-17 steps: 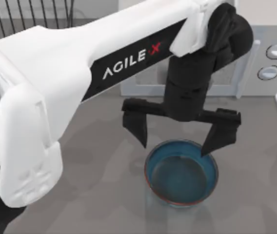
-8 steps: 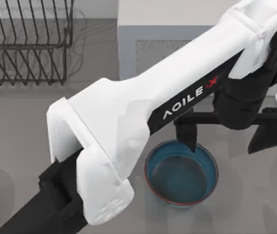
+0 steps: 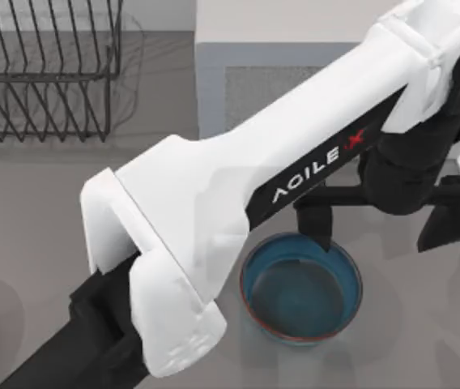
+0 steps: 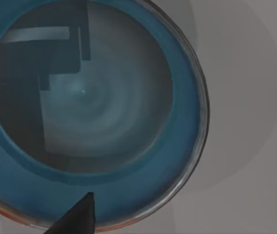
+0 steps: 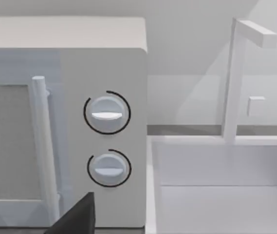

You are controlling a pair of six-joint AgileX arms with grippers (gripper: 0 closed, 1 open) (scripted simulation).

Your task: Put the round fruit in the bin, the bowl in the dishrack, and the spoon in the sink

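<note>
Glossy blue-teal bowl (image 3: 301, 289) on table, outside black wire dishrack (image 3: 44, 73); our left gripper (image 3: 388, 227) spread open above rim, empty.

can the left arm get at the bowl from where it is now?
Probably yes. The left gripper hangs open just above the bowl, one fingertip over its far rim, the other beyond the rim toward the table's right. Nothing lies between them, and the bowl sits alone on the grey table.

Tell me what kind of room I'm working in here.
Most likely a kitchen counter: a black wire dishrack, a pale grey microwave with two dials, and a white sink with a tap beside it.
</note>
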